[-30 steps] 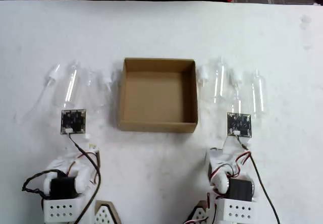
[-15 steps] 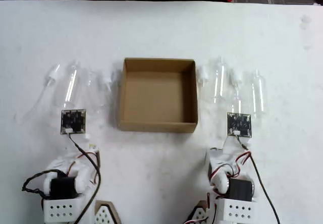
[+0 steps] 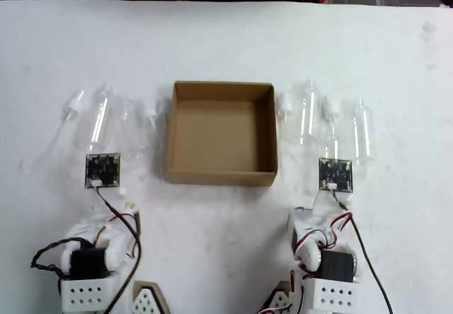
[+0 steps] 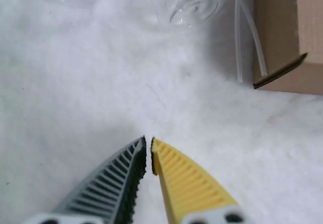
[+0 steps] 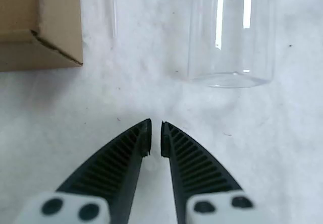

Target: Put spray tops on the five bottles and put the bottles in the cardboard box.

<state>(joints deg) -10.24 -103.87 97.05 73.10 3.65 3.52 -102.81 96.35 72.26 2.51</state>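
Note:
An open cardboard box (image 3: 221,131) stands mid-table, with nothing inside. Clear bottles lie on either side of it: two on the left (image 3: 99,119) with white spray tops (image 3: 73,103) beside them, and two on the right (image 3: 308,116) (image 3: 331,143) (image 3: 362,130). My left gripper (image 4: 149,146), one finger grey and one yellow, is shut on nothing, a short way back from a bottle base (image 4: 194,4) and a thin dip tube (image 4: 238,32). My right gripper (image 5: 155,133) has black fingers and is shut on nothing, just short of a bottle's base (image 5: 232,32).
Both arm bases sit at the near edge, left (image 3: 88,271) and right (image 3: 325,271). The box's near corners appear in the wrist views (image 4: 292,37) (image 5: 40,22). White table (image 3: 226,38) stretches bare behind the box.

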